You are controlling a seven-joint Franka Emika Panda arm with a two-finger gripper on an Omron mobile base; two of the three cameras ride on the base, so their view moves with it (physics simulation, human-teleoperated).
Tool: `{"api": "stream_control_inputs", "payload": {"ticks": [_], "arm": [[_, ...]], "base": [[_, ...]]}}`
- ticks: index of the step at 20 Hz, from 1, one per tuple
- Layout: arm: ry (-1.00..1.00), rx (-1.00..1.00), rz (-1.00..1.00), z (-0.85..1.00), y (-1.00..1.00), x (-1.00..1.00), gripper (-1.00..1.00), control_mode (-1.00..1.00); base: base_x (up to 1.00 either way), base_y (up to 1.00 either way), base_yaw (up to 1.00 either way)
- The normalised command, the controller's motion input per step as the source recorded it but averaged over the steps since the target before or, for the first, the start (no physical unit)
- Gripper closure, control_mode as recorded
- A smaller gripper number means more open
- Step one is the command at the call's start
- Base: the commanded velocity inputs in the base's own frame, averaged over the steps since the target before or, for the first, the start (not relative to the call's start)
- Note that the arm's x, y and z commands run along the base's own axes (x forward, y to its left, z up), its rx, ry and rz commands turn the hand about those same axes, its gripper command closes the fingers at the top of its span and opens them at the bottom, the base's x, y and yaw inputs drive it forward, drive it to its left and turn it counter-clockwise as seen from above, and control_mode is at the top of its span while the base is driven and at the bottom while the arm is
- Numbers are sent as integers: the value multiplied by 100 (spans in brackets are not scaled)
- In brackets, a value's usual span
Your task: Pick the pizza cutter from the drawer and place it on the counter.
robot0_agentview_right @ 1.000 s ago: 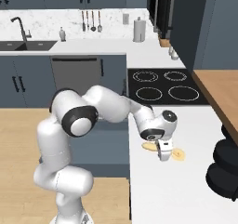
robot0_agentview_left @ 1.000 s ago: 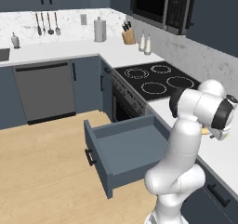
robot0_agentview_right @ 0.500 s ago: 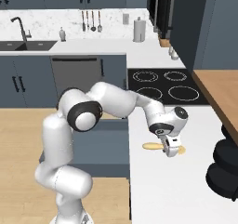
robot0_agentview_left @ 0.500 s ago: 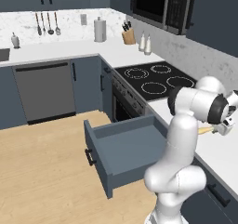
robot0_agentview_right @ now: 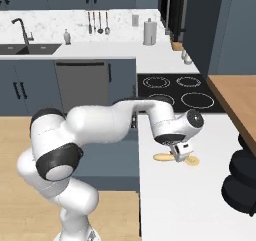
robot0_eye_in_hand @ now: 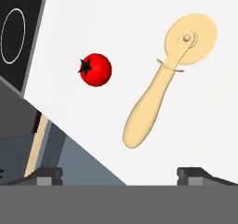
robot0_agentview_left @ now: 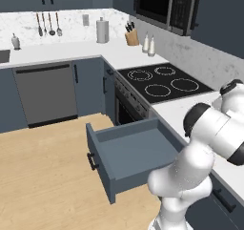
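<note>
Drawer (robot0_agentview_left: 138,155) pulled open, left of cooktop (robot0_agentview_left: 164,82). Tomato (robot0_eye_in_hand: 95,69) on counter (robot0_agentview_right: 190,200) near cooktop, cutter (robot0_eye_in_hand: 165,81) beside tomato, apart from it — lies flat on counter, disc end away from counter edge. Gripper (robot0_eye_in_hand: 119,174) above cutter, fingers spread wide, grasping nothing — cutter free of both tips.

light: bright, even, rendered | shadows: faint | glare: none | focus: sharp, slight pixelation
</note>
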Motion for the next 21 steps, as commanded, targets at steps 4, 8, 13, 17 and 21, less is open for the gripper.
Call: {"api": "stream_control_inputs", "payload": {"ticks": [4,8,13,17,21], "arm": [[-12,-29,0,100,100,-23,-100,-100],[0,-31,0,86,100,0,-100,-100],[6,-12,0,20,100,16,-100,-100],[18,-18,0,0,100,29,-100,-100],[26,-15,4,0,89,30,-100,-100]], "base": [[0,0,0],[0,0,0],[0,0,0],[0,0,0],[0,0,0]]}}
